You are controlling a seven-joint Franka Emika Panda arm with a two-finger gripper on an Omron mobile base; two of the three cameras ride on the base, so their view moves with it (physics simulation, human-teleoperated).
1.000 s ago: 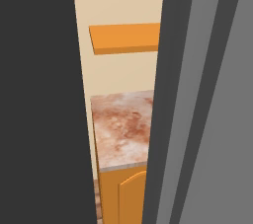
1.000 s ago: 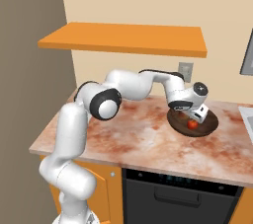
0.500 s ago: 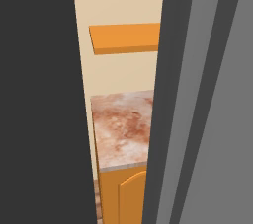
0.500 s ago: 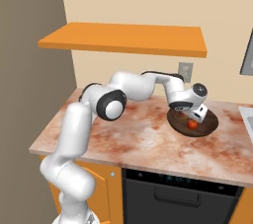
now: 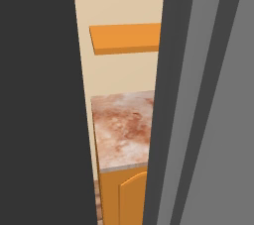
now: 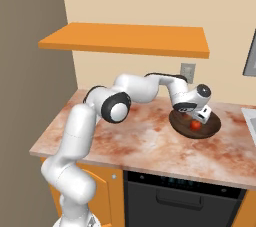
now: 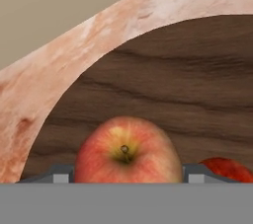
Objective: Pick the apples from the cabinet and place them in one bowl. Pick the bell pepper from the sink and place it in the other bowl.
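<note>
Well into the apple half of the job, to judge by the layout. Jaws closed on an apple [image 7: 127,151], a dark fingertip [image 7: 62,174] pressed to each flank, low over the dark wooden bowl [image 7: 188,85]. Beside it, at the lower right of the hand view, a second apple [image 7: 227,169] already lying in that bowl (only its upper edge visible, so called an apple with some caution).

From the right base view: same apple [image 6: 195,125] tucked just under the hand, inside the bowl [image 6: 212,127], on the marbled worktop [image 6: 135,141], below the right end of the orange cabinet [image 6: 125,38]. No more apples wait up on that cabinet.

Left to do, as a judgement: letting go of this apple, then fetching the bell pepper from the sink and setting it in the other bowl.

Against a second ago: elbow swung to the right and slightly lower, forearm folded closer to the bowl; hand kept over the bowl, apple in much the same spot. Left base view unchanged, with the same slice of cabinet [image 5: 126,38] and worktop [image 5: 124,130].
</note>
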